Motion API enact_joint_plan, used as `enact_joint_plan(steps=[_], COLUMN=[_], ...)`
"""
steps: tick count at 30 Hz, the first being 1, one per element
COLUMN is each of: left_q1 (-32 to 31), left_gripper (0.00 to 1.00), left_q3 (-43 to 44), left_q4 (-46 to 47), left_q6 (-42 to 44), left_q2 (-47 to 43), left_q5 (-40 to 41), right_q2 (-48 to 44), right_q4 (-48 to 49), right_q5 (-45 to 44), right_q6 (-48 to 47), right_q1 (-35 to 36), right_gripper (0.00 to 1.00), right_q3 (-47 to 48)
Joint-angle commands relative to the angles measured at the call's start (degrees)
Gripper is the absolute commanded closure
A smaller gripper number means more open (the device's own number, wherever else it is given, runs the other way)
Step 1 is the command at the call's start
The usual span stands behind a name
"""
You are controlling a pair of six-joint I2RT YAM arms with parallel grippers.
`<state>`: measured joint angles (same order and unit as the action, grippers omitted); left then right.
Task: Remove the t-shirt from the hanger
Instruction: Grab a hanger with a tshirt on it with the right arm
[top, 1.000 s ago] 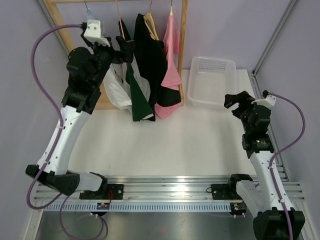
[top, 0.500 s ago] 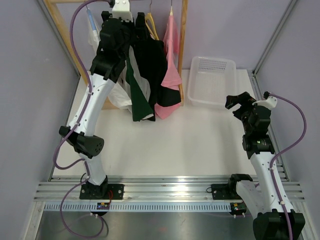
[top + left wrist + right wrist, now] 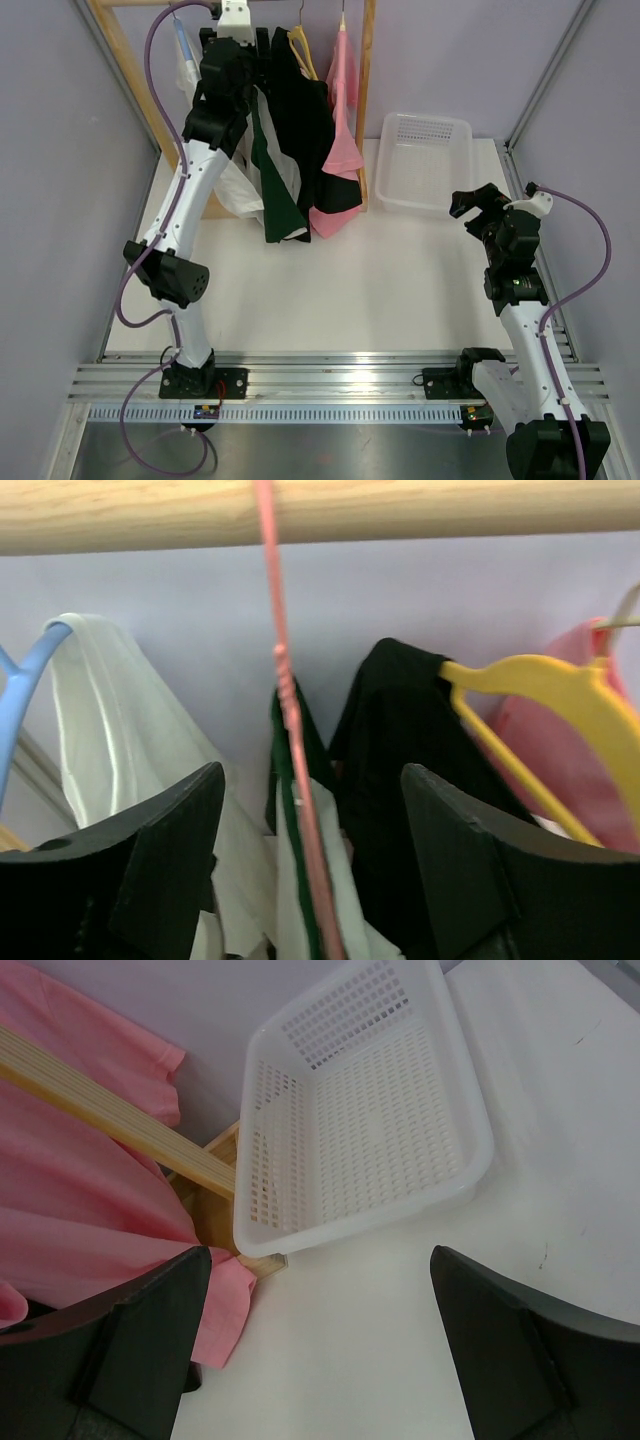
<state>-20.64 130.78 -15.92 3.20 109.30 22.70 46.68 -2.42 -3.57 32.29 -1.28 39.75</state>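
Observation:
Several t-shirts hang from a wooden rail [image 3: 400, 510]: a white one [image 3: 232, 185] on a blue hanger [image 3: 25, 670], a green-and-white one [image 3: 272, 190] on a pink hanger [image 3: 290, 700], a black one [image 3: 310, 120] on a yellow hanger [image 3: 540, 690], and a pink one [image 3: 342, 130]. My left gripper [image 3: 240, 40] is raised to the rail. In the left wrist view its jaws [image 3: 312, 775] stand open on either side of the pink hanger's neck, apart from it. My right gripper [image 3: 470, 200] hovers open over the table, holding nothing.
A white perforated basket [image 3: 420, 118] sits at the back right, beside the rack's wooden post [image 3: 366, 100]. In the right wrist view the basket's rim [image 3: 260, 1140] and the pink shirt's hem [image 3: 80, 1190] lie ahead of the open gripper [image 3: 320, 1255].
My left arm moved closer to the rail and slightly down, over the pink hanger. Its jaws have narrowed a little. The right arm has not moved.

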Motion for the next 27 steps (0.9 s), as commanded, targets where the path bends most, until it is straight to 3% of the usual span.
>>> enact_joint_plan(steps=[1, 3, 7, 11, 15, 27], left_q1=[1.92, 2.27, 2.80, 4.38, 6.58, 15.71], left_gripper=[0.32, 0.39, 0.66, 0.86, 0.94, 0.96], left_q3=[2.20, 2.37, 2.20, 2.37, 2.99, 2.99], left_q4=[2.56, 2.83, 3.35, 4.23, 3.62, 1.69], left_q6=[-1.45, -0.92, -0.65, -0.48, -1.53, -5.92], left_q2=[1.88, 2.41, 2.85, 2.59, 2.06, 0.74], left_q5=[-1.43, -1.43, -1.52, -1.08, -2.31, -4.50], right_q2=[-0.18, -0.09, 0.08, 0.17, 0.35, 0.26], right_q4=[1.80, 1.71, 1.80, 1.80, 1.71, 1.80], right_q5=[-0.56, -0.56, -0.56, -0.38, -0.38, 0.23], right_q6=[-0.65, -0.65, -0.48, -0.48, -0.48, -0.48], right_q1=[-0.04, -0.04, -0.04, -0.04, -0.04, -0.04], right_gripper=[0.01, 0.01, 0.01, 0.00, 0.01, 0.01], right_q3=[1.39, 1.39, 1.21, 1.21, 1.21, 1.12])
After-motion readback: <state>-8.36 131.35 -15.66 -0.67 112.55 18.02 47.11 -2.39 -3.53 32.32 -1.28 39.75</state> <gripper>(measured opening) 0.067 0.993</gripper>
